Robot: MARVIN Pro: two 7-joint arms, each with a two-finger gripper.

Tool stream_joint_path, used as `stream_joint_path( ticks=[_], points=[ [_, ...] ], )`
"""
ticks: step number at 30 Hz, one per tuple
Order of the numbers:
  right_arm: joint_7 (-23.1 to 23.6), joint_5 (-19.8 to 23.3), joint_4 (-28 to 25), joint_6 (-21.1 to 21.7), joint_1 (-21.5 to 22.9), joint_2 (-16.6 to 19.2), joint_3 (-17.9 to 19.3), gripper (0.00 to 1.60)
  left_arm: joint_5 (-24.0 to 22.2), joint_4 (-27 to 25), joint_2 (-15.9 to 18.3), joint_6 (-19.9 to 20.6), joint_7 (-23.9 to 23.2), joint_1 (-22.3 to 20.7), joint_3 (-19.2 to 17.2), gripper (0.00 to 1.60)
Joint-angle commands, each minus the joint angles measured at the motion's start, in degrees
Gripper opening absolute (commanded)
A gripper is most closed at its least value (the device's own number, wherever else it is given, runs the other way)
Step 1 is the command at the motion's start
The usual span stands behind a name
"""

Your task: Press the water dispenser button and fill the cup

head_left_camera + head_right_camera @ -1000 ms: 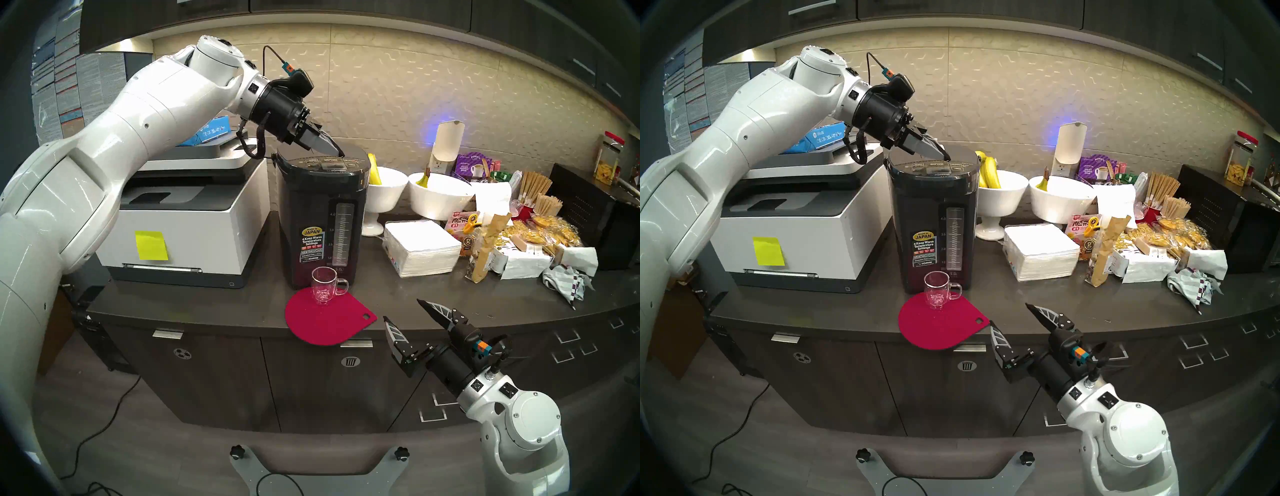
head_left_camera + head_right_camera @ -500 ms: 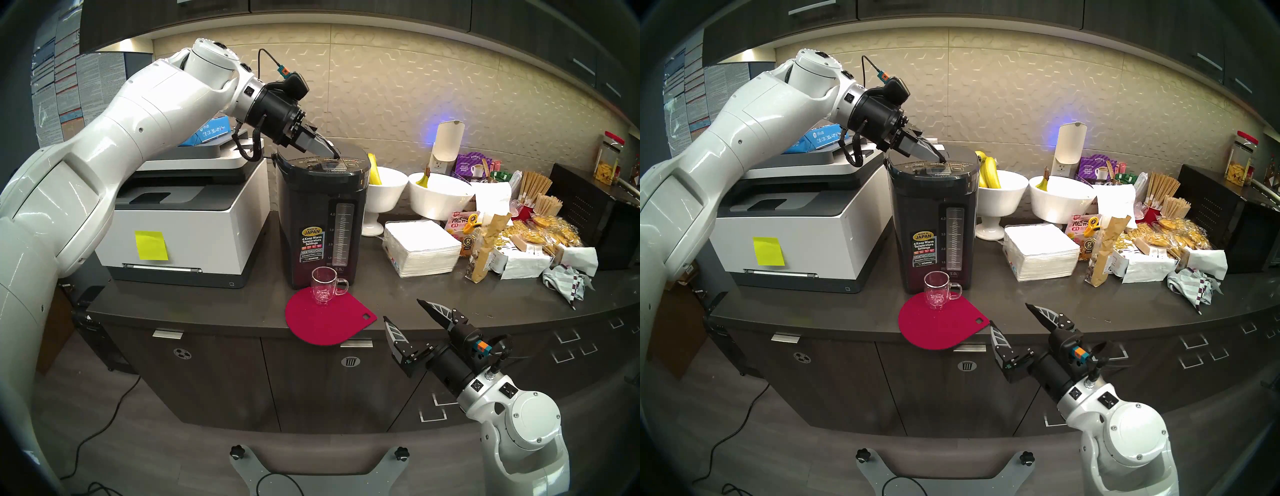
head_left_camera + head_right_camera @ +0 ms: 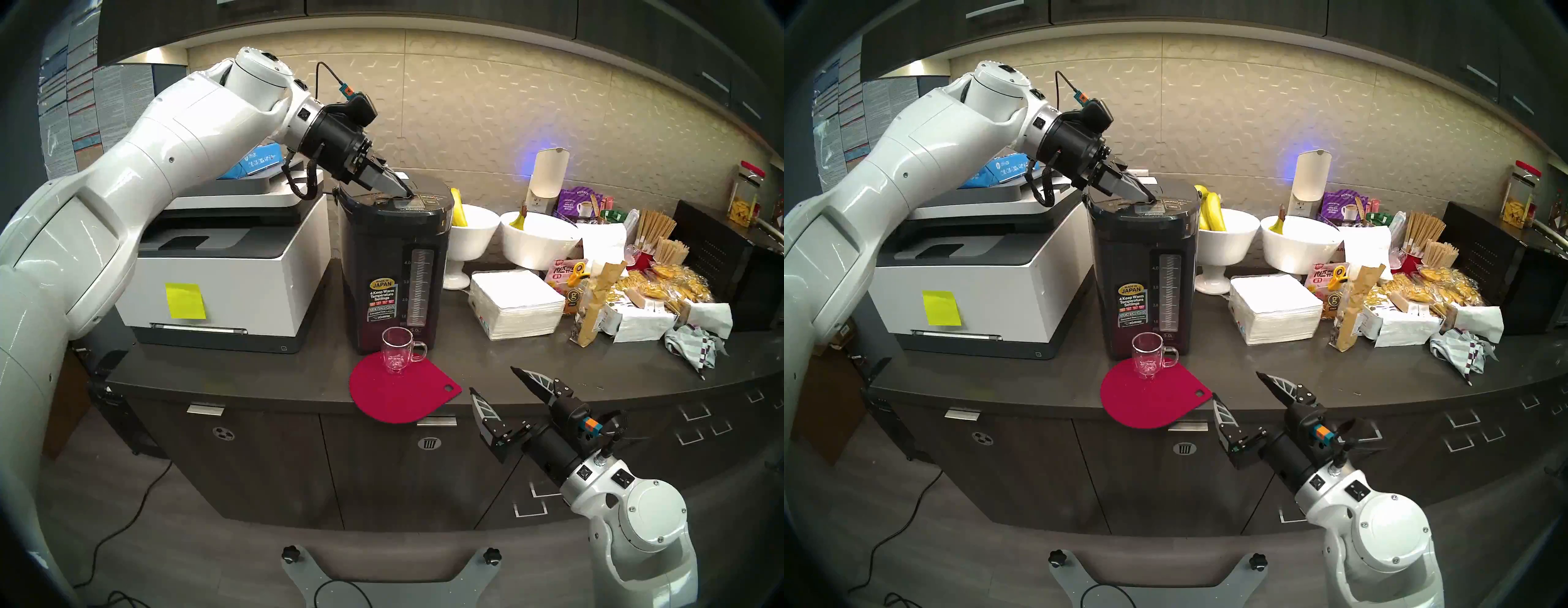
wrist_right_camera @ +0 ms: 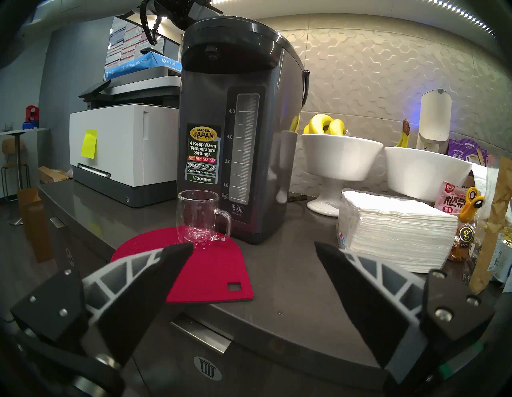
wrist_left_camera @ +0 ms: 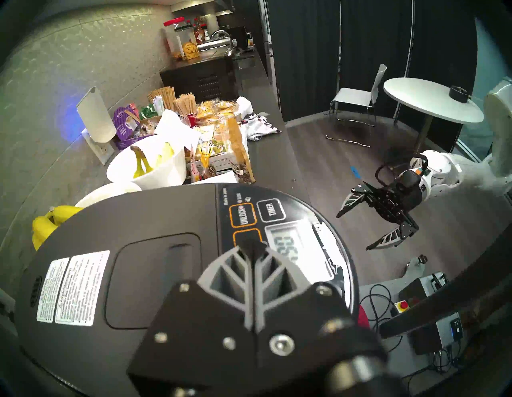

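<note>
With its jaws pressed together into one blunt tip, the left gripper [image 5: 252, 246] has shifted only slightly at the control panel of the water dispenser [image 3: 394, 271] over the last second, and now bears down on the orange-outlined key beside UNLOCK, judged to be the dispense button [image 5: 247, 239], whose lettering the tip hides. No stream is visible at the spout and the cup [image 3: 396, 350] looks empty, so the press is judged to have only just landed; filling remains to be done.

The cup stands upright on the red mat [image 3: 399, 392], just in front of the dispenser's base, handle toward the robot's right. The right gripper [image 3: 494, 382] hangs off the table's front edge [image 3: 254, 392] with jaws wide apart, holding nothing, well clear of the cup.

Edges and clearance: the mat overhangs the table's front edge slightly. The printer [image 3: 229, 288] stands close on the dispenser's left, the white bowls [image 3: 473, 237] and napkin stack [image 3: 515, 303] on its right. Bare table lies in front to the cup's right, and the space above the lid is free, so a straight lift is the easiest way off the panel.
</note>
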Motion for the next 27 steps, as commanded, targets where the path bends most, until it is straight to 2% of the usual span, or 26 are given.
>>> stream_joint_path(
  ticks=[1, 27],
  points=[
    [0.1, -0.1, -1.4, -0.1, 0.2, 0.1, -0.1, 1.6, 0.5, 1.1, -0.8, -0.4, -1.7, -0.2, 1.1, 0.0],
    [0.1, -0.1, -1.4, -0.2, 0.2, 0.1, -0.1, 1.6, 0.4, 4.7, -2.8, -2.7, -2.1, 0.2, 2.7, 0.0]
  ],
)
